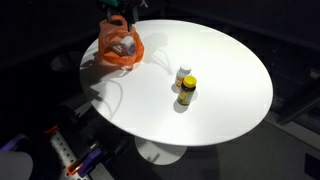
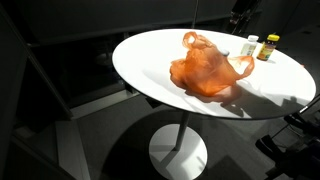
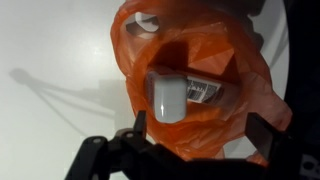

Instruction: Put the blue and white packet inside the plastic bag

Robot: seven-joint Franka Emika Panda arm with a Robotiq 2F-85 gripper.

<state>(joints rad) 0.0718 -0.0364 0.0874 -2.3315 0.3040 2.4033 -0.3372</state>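
An orange plastic bag (image 1: 120, 48) sits near the edge of the round white table (image 1: 230, 80); it also shows in an exterior view (image 2: 207, 68). In the wrist view the bag (image 3: 220, 45) lies open below me. The blue and white packet (image 3: 168, 98), with a printed label, rests inside the bag's mouth. It shows in the bag's open mouth in an exterior view (image 1: 124, 44). My gripper (image 3: 200, 130) is open and empty, its two dark fingers spread on either side just above the bag. In an exterior view it hangs over the bag (image 1: 115, 14).
A white bottle (image 1: 183, 75) and a yellow-capped bottle (image 1: 187, 91) stand near the table's middle; both also show in an exterior view, white (image 2: 251, 45) and yellow (image 2: 268, 47). The table edge lies close to the bag. Dark surroundings and equipment ring the table.
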